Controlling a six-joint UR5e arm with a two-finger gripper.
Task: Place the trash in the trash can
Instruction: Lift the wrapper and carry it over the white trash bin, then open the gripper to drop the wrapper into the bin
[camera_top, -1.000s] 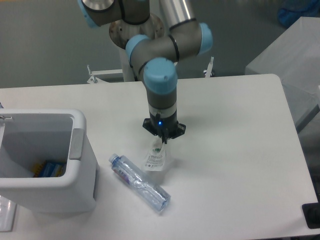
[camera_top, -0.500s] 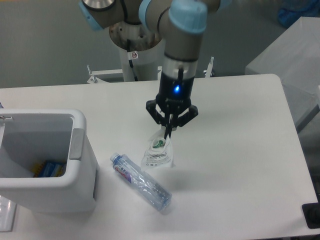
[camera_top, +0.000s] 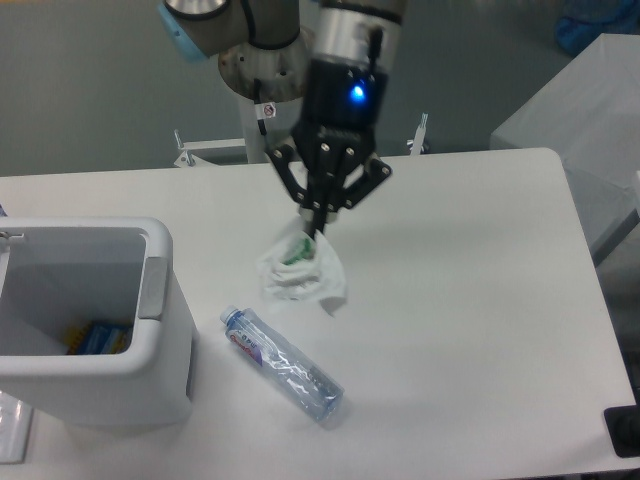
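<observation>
My gripper (camera_top: 316, 227) is shut on the top of a crumpled clear plastic wrapper (camera_top: 300, 272) with a green round mark, and the wrapper hangs in the air above the table. Below it, a crushed clear water bottle (camera_top: 283, 363) with a blue-red label lies diagonally on the table surface. The white trash can (camera_top: 150, 345) stands at the left, its opening up, with blue and yellow items visible at its bottom. The gripper is up and to the right of the can.
The white table (camera_top: 470, 300) extends to the right of the gripper. A dark object (camera_top: 625, 432) sits at the table's front right corner. The robot's base (camera_top: 265, 70) stands behind the table's far edge.
The gripper has risen with the wrapper, lifting it off the table, and shifted slightly left toward the can. The bottle has not moved.
</observation>
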